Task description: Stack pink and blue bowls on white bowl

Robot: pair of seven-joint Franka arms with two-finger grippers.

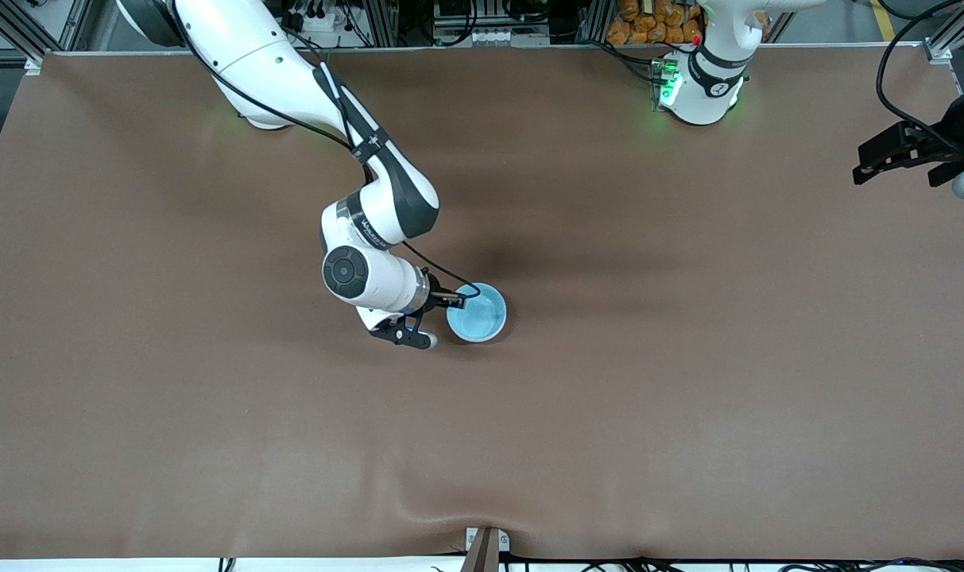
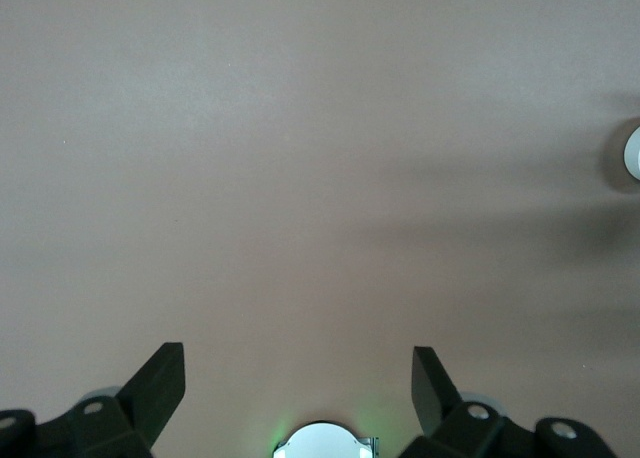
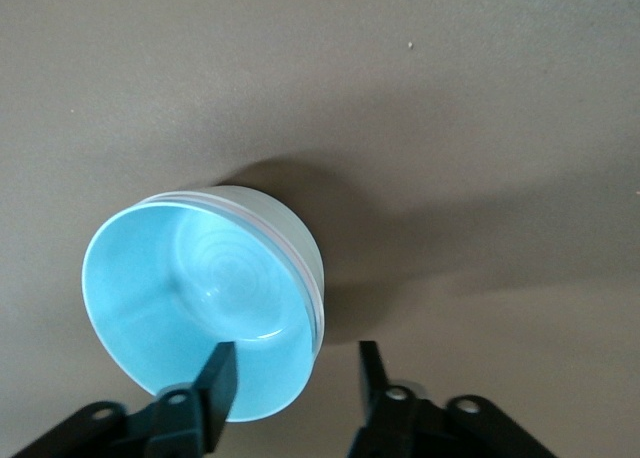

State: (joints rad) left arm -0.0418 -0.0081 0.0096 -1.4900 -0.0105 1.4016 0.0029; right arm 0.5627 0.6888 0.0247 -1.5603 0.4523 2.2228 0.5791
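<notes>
The light blue bowl [image 1: 477, 313] sits near the middle of the table, nested on top of a stack. In the right wrist view the blue bowl [image 3: 190, 298] sits inside a white bowl [image 3: 292, 230]. Thin pale rims show just under its edge. I cannot make out the pink bowl as a separate thing. My right gripper [image 1: 458, 300] [image 3: 295, 353] is open and astride the blue bowl's rim, with one finger inside and one outside. My left gripper [image 1: 919, 155] [image 2: 297, 366] is open and empty, waiting above the left arm's end of the table.
The brown table cover [image 1: 688, 381] lies bare around the stack. Another arm's base [image 1: 700, 87] with its green light stands at the table's edge by the robots. It also shows in the left wrist view [image 2: 322, 443].
</notes>
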